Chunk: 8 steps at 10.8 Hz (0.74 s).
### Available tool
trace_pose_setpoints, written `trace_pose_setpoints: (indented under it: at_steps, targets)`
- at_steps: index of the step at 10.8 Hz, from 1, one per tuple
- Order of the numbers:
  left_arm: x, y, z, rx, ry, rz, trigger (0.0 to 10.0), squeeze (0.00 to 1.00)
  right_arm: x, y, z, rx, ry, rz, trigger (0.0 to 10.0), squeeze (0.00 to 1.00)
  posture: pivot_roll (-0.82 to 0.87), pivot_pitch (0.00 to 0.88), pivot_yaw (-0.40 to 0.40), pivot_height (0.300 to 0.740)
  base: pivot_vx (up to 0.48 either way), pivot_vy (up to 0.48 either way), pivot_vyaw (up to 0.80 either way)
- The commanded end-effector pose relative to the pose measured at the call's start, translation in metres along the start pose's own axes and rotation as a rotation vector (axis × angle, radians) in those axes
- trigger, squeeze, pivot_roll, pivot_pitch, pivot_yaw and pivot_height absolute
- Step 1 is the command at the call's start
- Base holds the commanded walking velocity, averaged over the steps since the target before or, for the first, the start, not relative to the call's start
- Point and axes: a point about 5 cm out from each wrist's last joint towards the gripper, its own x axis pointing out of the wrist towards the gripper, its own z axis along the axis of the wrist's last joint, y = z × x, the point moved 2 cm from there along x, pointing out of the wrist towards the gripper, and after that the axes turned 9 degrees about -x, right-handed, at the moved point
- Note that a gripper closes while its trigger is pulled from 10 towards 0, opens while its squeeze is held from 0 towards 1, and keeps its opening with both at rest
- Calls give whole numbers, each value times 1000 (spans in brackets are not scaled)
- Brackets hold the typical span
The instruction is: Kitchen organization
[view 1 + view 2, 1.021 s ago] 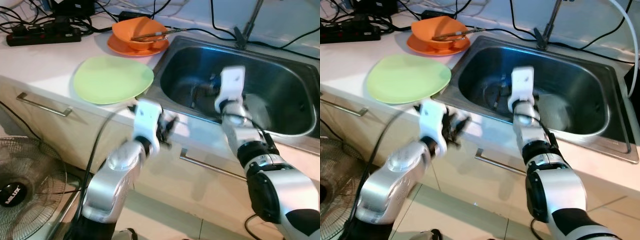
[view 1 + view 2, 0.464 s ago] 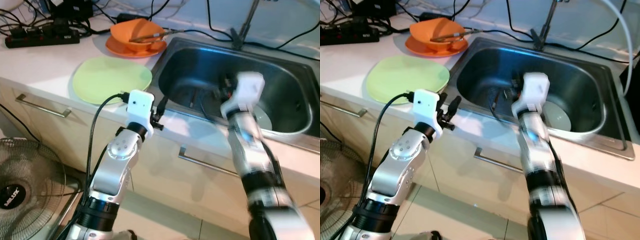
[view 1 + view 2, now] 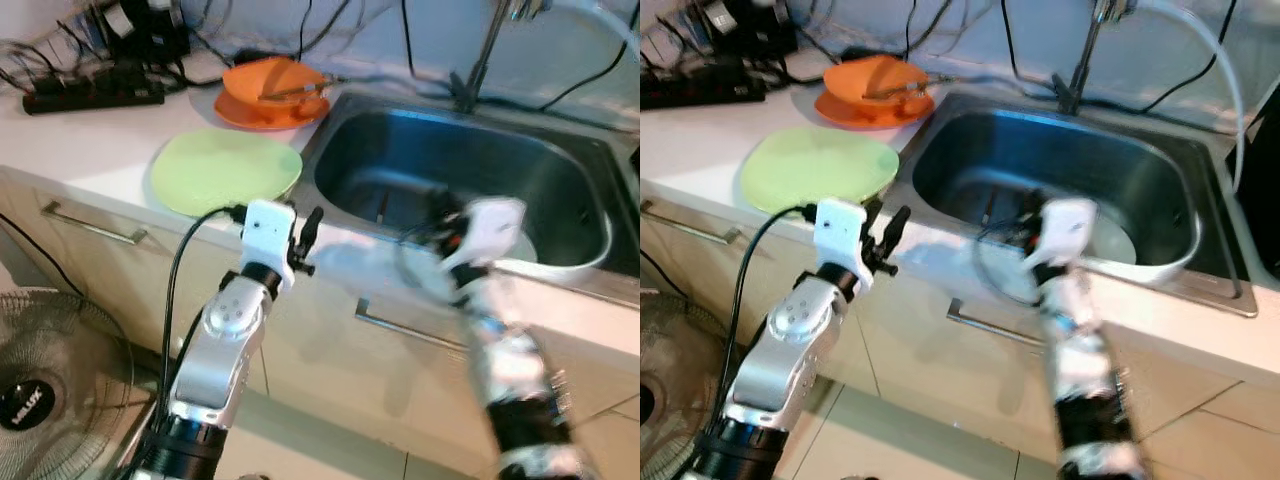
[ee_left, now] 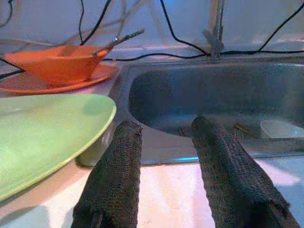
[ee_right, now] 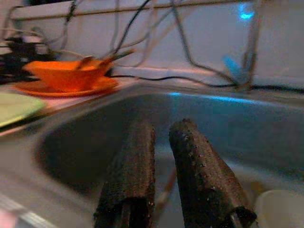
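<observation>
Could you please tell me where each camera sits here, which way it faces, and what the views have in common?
Left eye view: on the head, looking down at the stainless steel sink and round pale green plate; both silver arms show.
Right eye view: beside it, same scene.
Left wrist view: along the left gripper, open, toward the sink.
Right wrist view: along the right gripper into the basin.
Shared: both wrist views catch the orange bowl on its orange plate.

Head eyes look down; wrist views share the sink [image 4: 199, 99].
</observation>
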Motion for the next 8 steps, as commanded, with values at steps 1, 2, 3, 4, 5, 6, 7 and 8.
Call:
trace_pose_setpoints:
  at_steps: [1,2,3,4,5,6,7,8]
  targets:
    - [-2,1,0,-1,-16,15,10000,0,-4,8,-4,29,20,4,10000,0,86,25,-18,740,0,0,0]
    - [-3,1,2,2,-35,23,10000,0,-5,19,-6,46,36,16,10000,0,93,24,-19,740,0,0,0]
    - [-6,7,4,9,-56,58,10000,0,-5,27,-7,68,52,17,10000,0,100,19,-19,740,0,0,0]
    - [-10,12,4,45,-53,85,10000,0,-6,32,-9,86,59,18,10000,0,113,17,-28,740,0,0,0]
    - [-12,21,1,194,-12,125,10000,0,-8,39,-11,94,73,35,10000,0,119,14,-33,740,0,0,0]
    - [-12,24,0,258,3,133,10000,671,-8,40,-11,94,74,39,10000,0,119,13,-33,740,0,0,0]
    - [-12,30,-4,369,46,149,10000,1000,-7,41,-11,96,79,36,10000,0,122,10,-36,740,0,0,0]
    - [-12,38,-9,488,106,162,10000,1000,-7,40,-12,97,84,34,10000,0,120,7,-37,740,0,0,0]
